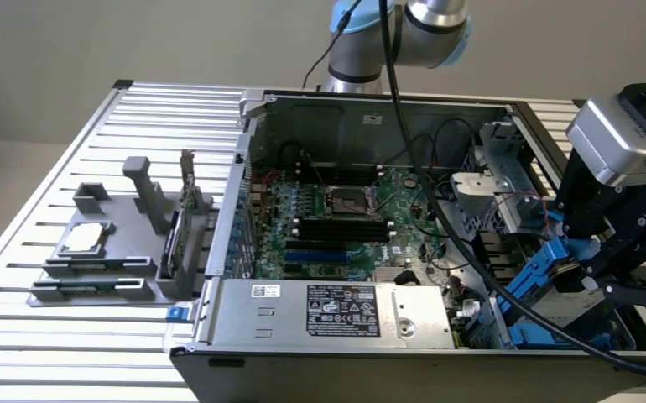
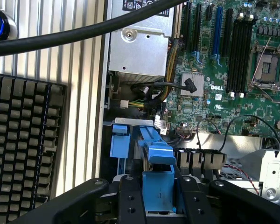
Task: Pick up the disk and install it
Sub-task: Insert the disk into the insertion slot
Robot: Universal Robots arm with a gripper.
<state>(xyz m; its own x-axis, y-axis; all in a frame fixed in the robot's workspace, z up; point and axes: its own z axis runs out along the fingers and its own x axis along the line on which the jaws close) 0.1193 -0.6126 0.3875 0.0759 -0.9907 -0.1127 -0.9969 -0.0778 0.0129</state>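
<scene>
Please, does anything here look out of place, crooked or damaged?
I see nothing spilled or broken. The disk, gripped between the fingers of the gripper, stands tilted inside the open case on the exterior view's right, apparently not seated. The arm's black cable drapes across above the motherboard.

High exterior view, close downward wrist view, both over the motherboard [image 1: 300, 201]

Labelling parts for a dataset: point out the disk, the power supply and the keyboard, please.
the disk [image 2: 157, 189], wrist view, on its blue carrier rail
power supply [image 1: 340, 309], exterior view, on its black label
keyboard [image 2: 23, 140], wrist view, on its dark keys
</scene>
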